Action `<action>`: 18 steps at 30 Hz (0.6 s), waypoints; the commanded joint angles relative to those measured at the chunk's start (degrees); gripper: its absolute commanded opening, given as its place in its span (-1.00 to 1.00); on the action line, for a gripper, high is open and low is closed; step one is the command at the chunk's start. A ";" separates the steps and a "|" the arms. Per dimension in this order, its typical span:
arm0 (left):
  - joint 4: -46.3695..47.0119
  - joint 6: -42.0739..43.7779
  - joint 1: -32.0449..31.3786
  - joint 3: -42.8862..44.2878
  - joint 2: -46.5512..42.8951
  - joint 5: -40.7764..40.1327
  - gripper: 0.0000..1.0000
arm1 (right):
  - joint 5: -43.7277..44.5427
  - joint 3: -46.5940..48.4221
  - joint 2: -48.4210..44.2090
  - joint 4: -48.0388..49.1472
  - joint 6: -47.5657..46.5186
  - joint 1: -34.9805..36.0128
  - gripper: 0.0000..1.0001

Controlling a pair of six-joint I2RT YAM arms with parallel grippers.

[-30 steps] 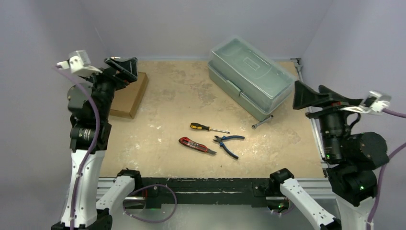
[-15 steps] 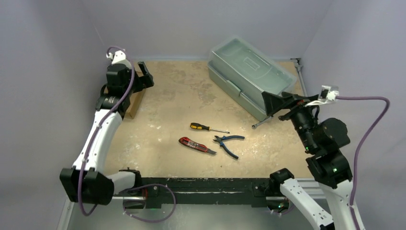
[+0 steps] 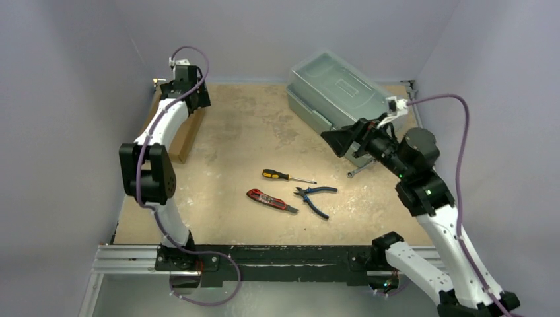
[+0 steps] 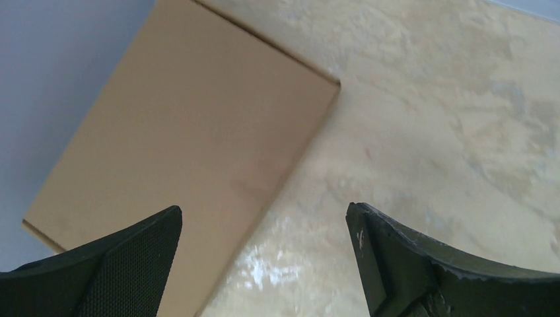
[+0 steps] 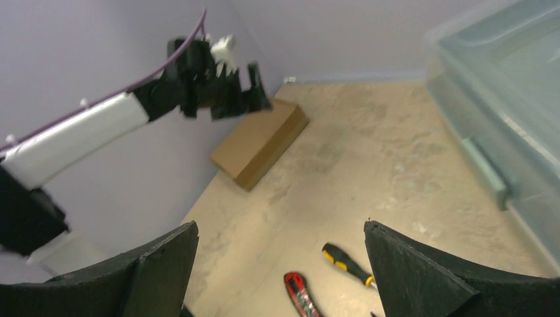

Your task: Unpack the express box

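Observation:
The express box (image 4: 191, 145) is a flat plain brown cardboard box, shut, lying at the table's far left against the wall. It also shows in the right wrist view (image 5: 261, 142), and the left arm hides most of it in the top view (image 3: 188, 135). My left gripper (image 4: 264, 218) hovers open just above the box's right edge, one finger over the lid and one over the table, and holds nothing. It appears in the top view too (image 3: 188, 92). My right gripper (image 3: 333, 140) hangs open and empty in front of the toolbox, pointed toward the box (image 5: 280, 228).
A large translucent grey-green plastic toolbox (image 3: 343, 105) stands shut at the back right. A yellow-handled screwdriver (image 3: 287, 176), a red utility knife (image 3: 271, 200) and blue-handled pliers (image 3: 315, 196) lie mid-table. A small metal tool (image 3: 362, 168) lies by the toolbox's front corner.
The left arm has stretched out from a raised fold and brought its gripper over the box. The right arm has swung left and forward from the table's right edge to the toolbox front.

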 commanded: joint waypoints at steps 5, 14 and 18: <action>-7.71 2.73 3.78 23.29 18.30 -11.68 0.95 | -12.50 0.83 8.74 4.77 1.88 2.45 0.98; 4.39 7.54 6.06 31.73 27.33 -27.81 0.64 | -9.17 2.47 8.27 -1.73 1.34 3.32 0.98; 14.42 14.04 6.15 29.17 29.85 -34.23 0.45 | -8.24 1.59 7.07 -2.35 2.60 3.42 0.98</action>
